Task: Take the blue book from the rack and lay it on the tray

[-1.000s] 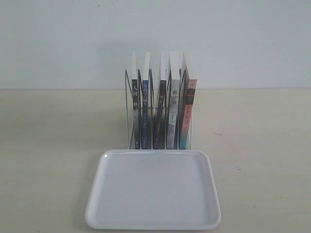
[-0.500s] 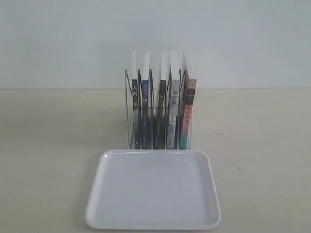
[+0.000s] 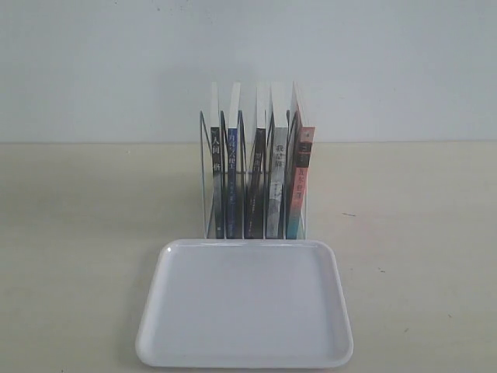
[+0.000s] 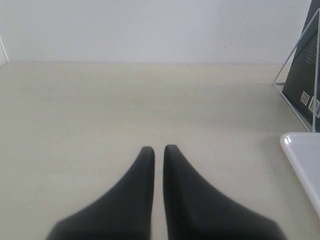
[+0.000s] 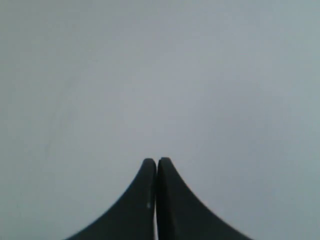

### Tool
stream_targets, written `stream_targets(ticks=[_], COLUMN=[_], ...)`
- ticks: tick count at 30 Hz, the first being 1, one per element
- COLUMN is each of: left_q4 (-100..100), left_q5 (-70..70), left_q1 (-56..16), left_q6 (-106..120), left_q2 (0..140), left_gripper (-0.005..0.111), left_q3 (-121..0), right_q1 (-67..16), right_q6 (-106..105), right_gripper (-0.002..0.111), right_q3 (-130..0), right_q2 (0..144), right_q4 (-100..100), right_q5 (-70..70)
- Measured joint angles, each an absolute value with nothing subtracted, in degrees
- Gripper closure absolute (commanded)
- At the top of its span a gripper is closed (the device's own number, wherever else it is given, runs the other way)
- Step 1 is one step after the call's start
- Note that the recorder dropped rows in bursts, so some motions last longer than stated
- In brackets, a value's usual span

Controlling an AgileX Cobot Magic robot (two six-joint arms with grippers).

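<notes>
The blue book [image 3: 231, 183] stands upright in the rack [image 3: 203, 183], second slot from the left, its narrow blue spine facing the tray [image 3: 245, 307]. That white tray lies flat and bare just in front of the rack. Neither gripper shows in the exterior view. My left gripper [image 4: 158, 148] hovers low over the tabletop to the left of the rack, its fingers nearly together with nothing between them. The rack's wire edge [image 4: 296, 54] and a tray corner [image 4: 303, 157] appear at the side of that view. My right gripper [image 5: 157, 160] is shut and empty, facing a plain grey surface.
Other books share the rack: a black-spined one [image 3: 216, 175] at the far left, a dark brown one [image 3: 256, 183], a grey one [image 3: 276, 183] and a red-and-teal one [image 3: 301, 179]. A pale wall rises behind the beige table [image 3: 78, 233].
</notes>
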State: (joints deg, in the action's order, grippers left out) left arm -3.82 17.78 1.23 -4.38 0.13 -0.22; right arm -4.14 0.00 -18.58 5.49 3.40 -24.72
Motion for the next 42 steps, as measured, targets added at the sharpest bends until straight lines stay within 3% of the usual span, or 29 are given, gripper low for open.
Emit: stream_targets(ticks=[6,9,21,31,34,38,42], left_q4=[-3.8,-3.8,-3.8,-3.8,-3.8,-3.8,-3.8], left_q5=[17.8,17.8,17.8,17.8,17.8,17.8,17.8], left_q1=[1.2,1.2,1.2,1.2,1.2,1.2,1.2], left_q6=[-4.4,-4.4,-4.4,-4.4,-4.4,-4.4,-4.4], left_q2=[0.1,0.1,0.1,0.1,0.1,0.1,0.1], left_gripper=[0.101,0.101,0.101,0.101,0.101,0.101,0.101], left_q3=[-0.2,-0.2,-0.2,-0.2,-0.2,-0.2,-0.2], right_q1=[-4.1,-4.1,-4.1,-4.1,-4.1,-4.1,-14.3], right_q6=[0.0,0.0,0.0,-2.7,-11.5,-40.6,-55.4], right_gripper=[0.108,0.108,0.108,0.108,0.108,0.108,0.108], right_q3=[-35.2,-38.2,-39.0,-39.3,-39.3,-41.0,-52.6], right_q2=[20.6,26.7,33.3,37.9,43.0,55.7,65.6], right_q4=[5.1,5.3,2.8,-16.4,-25.4,-51.5,-63.3], right_q5=[12.0,21.8,20.3,16.8,19.1,29.3,32.7])
